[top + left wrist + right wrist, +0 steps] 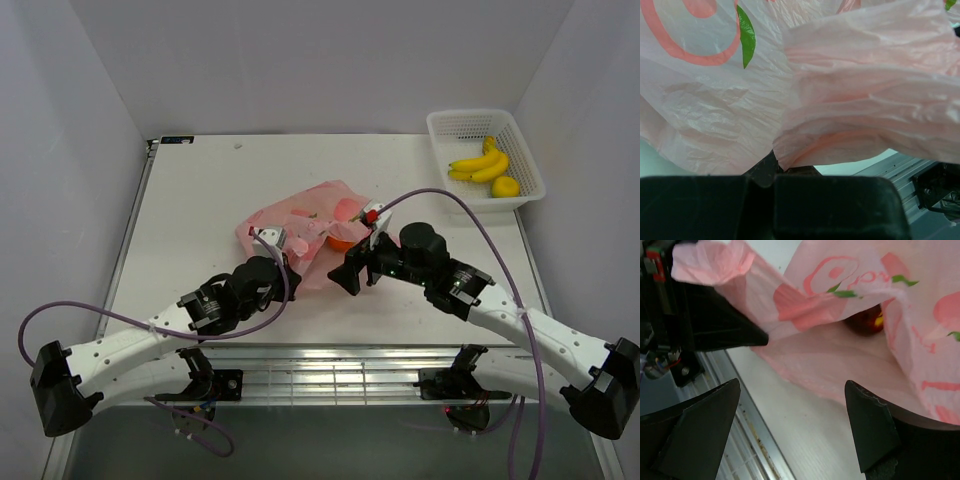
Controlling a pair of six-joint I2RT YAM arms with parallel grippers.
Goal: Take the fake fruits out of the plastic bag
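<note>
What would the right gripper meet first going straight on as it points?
Probably the plastic bag: its pink film lies straight ahead of the open right gripper. A dark red fruit sits deeper inside, though depth is unclear.

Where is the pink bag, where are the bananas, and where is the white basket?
pink bag [300, 212]: top external view, on its crinkled upper side.
bananas [478, 165]: top external view, on the middle of the bunch.
white basket [468, 114]: top external view, on its far rim.

A white basket [465, 114] holds a banana bunch [480, 165].
</note>
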